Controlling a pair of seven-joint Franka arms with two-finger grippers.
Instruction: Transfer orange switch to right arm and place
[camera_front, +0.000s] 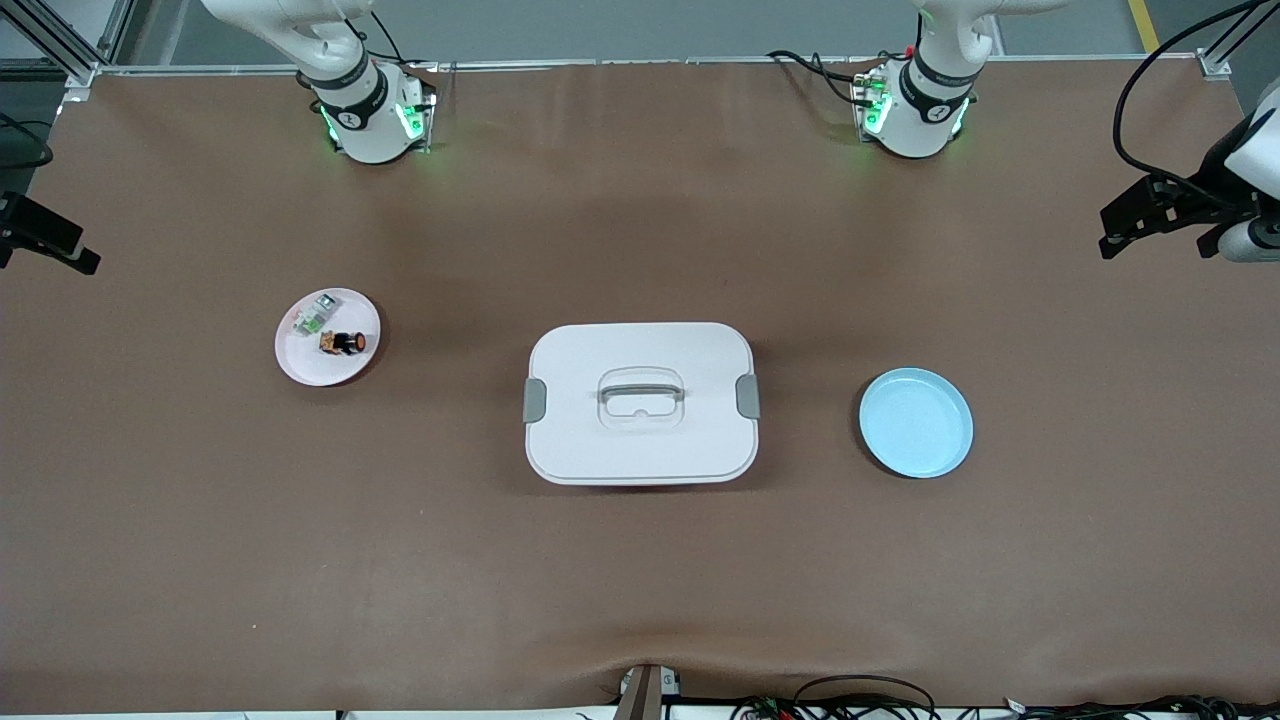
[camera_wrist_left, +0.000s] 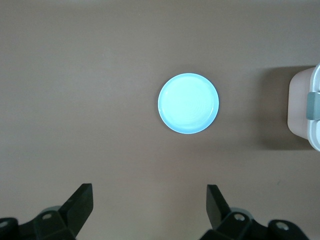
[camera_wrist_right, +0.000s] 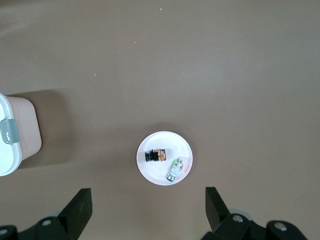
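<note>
The orange switch, a stubby black button with an orange cap, lies on its side on a pink plate toward the right arm's end of the table. My right gripper hangs high over the brown table beside that plate, open, with nothing between its fingers. My left gripper hangs just as high over the table beside a light blue plate, also open with nothing in it. Both grippers show in the front view. So do the bases of the right arm and the left arm.
A small whitish part with green shares the pink plate with the switch. A white lidded box with grey latches stands mid-table between the two plates. My black grippers overhang both table ends.
</note>
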